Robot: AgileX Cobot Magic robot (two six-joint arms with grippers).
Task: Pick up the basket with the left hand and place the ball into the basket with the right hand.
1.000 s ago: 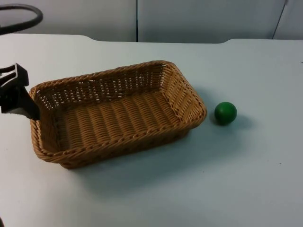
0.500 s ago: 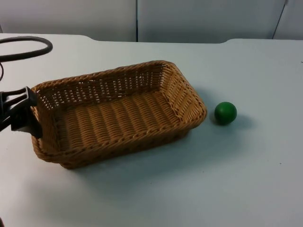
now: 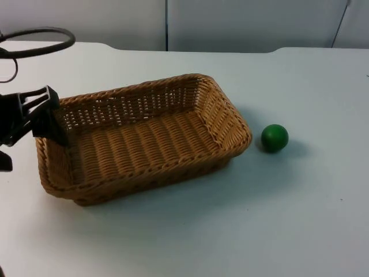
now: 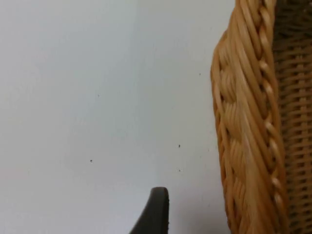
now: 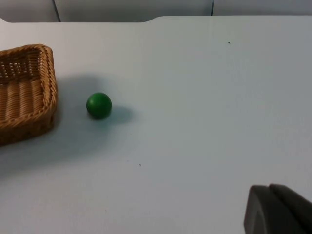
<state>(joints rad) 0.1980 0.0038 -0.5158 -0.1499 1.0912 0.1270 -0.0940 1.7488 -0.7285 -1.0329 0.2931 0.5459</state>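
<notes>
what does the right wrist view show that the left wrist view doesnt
The right wrist view takes in the green ball lying on the table apart from the basket's corner, plus the grey partition wall at the far edge. The left wrist view has neither; it looks closely at the braided rim of the basket, with one black fingertip of the left gripper standing on the table side of that rim. Both views share the wicker basket and the white table. From the top view, the ball lies to the right of the basket, untouched.
</notes>
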